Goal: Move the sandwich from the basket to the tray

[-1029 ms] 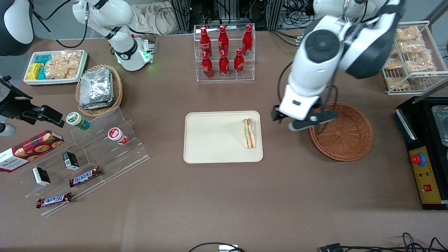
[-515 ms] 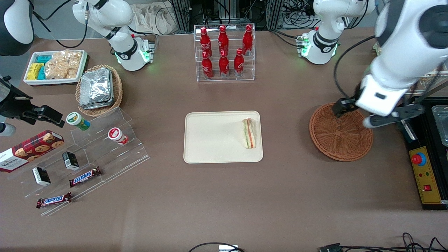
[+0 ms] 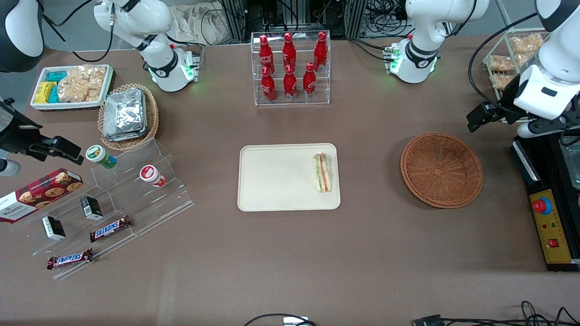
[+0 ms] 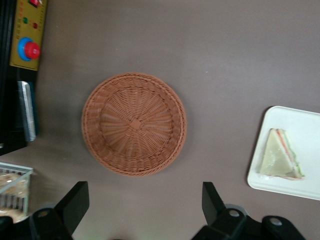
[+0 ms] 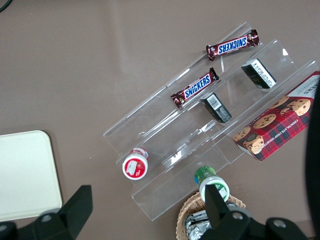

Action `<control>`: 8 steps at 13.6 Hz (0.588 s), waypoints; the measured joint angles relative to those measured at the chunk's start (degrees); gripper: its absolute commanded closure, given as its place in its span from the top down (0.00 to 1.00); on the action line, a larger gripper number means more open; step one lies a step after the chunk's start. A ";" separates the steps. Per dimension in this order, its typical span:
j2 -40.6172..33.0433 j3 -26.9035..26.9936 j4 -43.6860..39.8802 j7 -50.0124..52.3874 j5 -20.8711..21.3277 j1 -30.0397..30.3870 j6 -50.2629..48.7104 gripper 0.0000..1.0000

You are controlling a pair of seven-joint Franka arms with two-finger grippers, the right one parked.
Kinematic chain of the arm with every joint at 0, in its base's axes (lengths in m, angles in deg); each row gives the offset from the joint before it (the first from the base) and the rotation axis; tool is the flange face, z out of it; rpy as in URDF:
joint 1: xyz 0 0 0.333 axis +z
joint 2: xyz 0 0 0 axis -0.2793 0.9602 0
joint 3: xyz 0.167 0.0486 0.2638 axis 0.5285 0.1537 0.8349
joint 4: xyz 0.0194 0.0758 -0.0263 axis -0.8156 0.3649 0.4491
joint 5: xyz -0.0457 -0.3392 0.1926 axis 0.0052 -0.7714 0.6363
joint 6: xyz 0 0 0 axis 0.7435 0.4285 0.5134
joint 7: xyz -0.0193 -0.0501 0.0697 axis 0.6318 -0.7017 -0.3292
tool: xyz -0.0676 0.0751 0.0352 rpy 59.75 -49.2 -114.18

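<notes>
The sandwich point(image 3: 322, 172), a clear-wrapped wedge with green and red filling, lies on the cream tray point(image 3: 276, 181), at the tray's end nearest the basket. The reddish-brown wicker basket point(image 3: 441, 170) has nothing in it. My left gripper point(image 3: 503, 124) hangs above the table, toward the working arm's end and a little farther from the front camera than the basket. It is open and holds nothing. The left wrist view looks down between the fingers point(image 4: 75, 205) on the basket point(image 4: 134, 123), the sandwich point(image 4: 281, 161) and a corner of the tray point(image 4: 305, 130).
A clear rack of red bottles point(image 3: 291, 68) stands farther back than the tray. A wire rack of snack bags point(image 3: 512, 59) and a black appliance with a yellow control box point(image 3: 548, 222) sit at the working arm's end. A tan basket of foil packets point(image 3: 128, 115) and an acrylic snack stand point(image 3: 113, 199) are at the parked arm's end.
My left gripper has swung from beside the tray, over the basket, out toward the working arm's end of the table. The sandwich has stayed on the tray.
</notes>
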 measured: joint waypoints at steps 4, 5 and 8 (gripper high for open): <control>-2.66 0.09 4.21 -0.01 -0.37 1.16 1.21 1.00; -2.68 -0.06 3.94 -0.10 -0.37 1.76 0.61 1.00; -2.70 -2.37 2.56 -0.17 -0.36 4.47 -0.90 1.00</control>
